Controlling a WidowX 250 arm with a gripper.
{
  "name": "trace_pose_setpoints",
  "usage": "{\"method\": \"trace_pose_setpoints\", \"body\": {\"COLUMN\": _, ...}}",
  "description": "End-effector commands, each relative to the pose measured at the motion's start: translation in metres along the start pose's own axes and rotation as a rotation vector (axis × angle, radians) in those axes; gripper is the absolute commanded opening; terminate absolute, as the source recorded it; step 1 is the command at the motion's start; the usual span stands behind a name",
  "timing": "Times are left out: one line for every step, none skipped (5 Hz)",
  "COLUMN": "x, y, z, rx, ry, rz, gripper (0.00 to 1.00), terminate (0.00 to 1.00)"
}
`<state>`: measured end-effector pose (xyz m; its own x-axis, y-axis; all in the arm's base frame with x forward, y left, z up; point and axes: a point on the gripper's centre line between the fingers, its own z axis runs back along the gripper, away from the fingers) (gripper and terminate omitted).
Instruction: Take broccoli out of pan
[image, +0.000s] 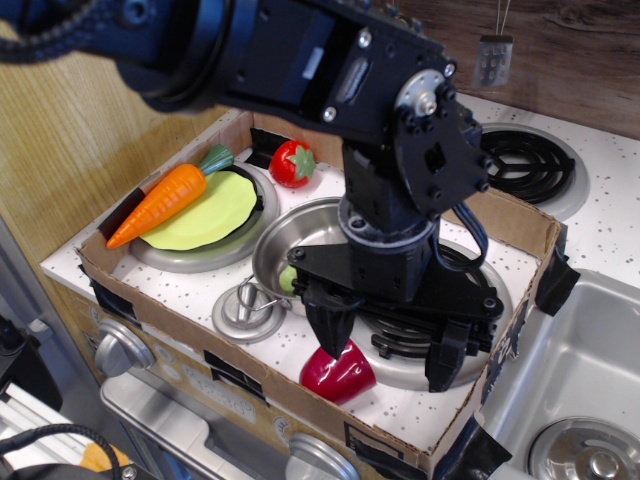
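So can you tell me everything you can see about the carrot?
The carrot is a toy that looks like smooth plastic, orange with ridges across its body and a dark green top. It lies on its side, slanting: the pointed tip hangs past the plate toward the cardboard wall, the green top points up toward the strawberry. It rests on the lime-green plate, which sits on a grey disc. Nothing else touches it.

Shiny steel pan (285, 240), glossy plastic red cup (337, 372), matt cardboard box (330, 412).
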<state>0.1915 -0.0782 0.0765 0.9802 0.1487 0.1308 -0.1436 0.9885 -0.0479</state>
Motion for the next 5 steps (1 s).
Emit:
{"method": "trace_pose_setpoints", "body": {"x": 0.000, "y": 0.000, "z": 0.000, "rx": 0.000, "ry": 0.000, "rz": 0.000, "gripper": 1.00, "terminate": 0.00}}
{"method": "trace_pose_setpoints", "body": {"x": 0.010, "y": 0.002, "z": 0.012, "rx": -0.004, "ry": -0.029, "rz": 0.107, "gripper": 1.00, "terminate": 0.00}}
{"method": "trace_pose_setpoints", "body": {"x": 0.022, "y": 0.007, "z": 0.026, "rx": -0.019, "ry": -0.014, "rz": 0.205, "gripper": 1.00, "terminate": 0.00}}
{"method": "trace_pose_setpoints", "body": {"x": 0.036, "y": 0.019, "z": 0.038, "rx": -0.026, "ry": -0.064, "rz": 0.314, "gripper": 1.00, "terminate": 0.00}}
{"method": "trace_pose_setpoints", "body": {"x": 0.059, "y": 0.038, "z": 0.040, "rx": -0.044, "ry": -0.103, "rz": 0.432, "gripper": 1.00, "terminate": 0.00}}
